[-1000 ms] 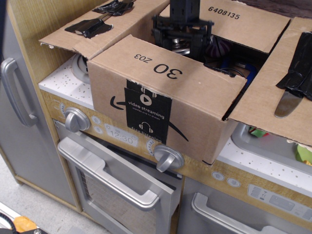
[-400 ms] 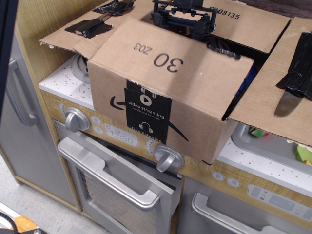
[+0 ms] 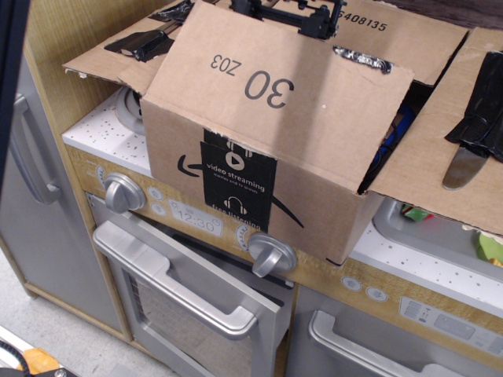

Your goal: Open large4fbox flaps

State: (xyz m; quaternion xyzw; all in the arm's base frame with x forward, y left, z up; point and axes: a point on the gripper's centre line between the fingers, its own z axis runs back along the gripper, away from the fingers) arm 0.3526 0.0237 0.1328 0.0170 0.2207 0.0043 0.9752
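Note:
The large4fbox [image 3: 236, 181] stands on a toy kitchen counter, its black "video streaming" label facing me. Its front flap [image 3: 283, 86], printed "30 Z03", is raised steeply, with torn tape [image 3: 361, 59] at its top edge. My black gripper [image 3: 291, 16] sits at that top edge, its fingertips hidden behind the cardboard, wide open. The left flap [image 3: 118, 51], the back flap [image 3: 409, 39] printed "6408135" and the right flap [image 3: 440, 157] lie folded outward. Black tape [image 3: 483, 110] hangs on the right flap.
The box rests on the white speckled counter [image 3: 94, 129] of a toy stove with two silver knobs [image 3: 271, 255] and an oven door handle [image 3: 173, 283]. A grey fridge handle [image 3: 23, 157] is at left. Blue contents [image 3: 397, 129] show inside the box. A sink [image 3: 440, 228] lies at right.
The gripper has risen from inside the box opening. The front flap has swung up with it from partly raised to steeply raised, hiding most of the box's inside.

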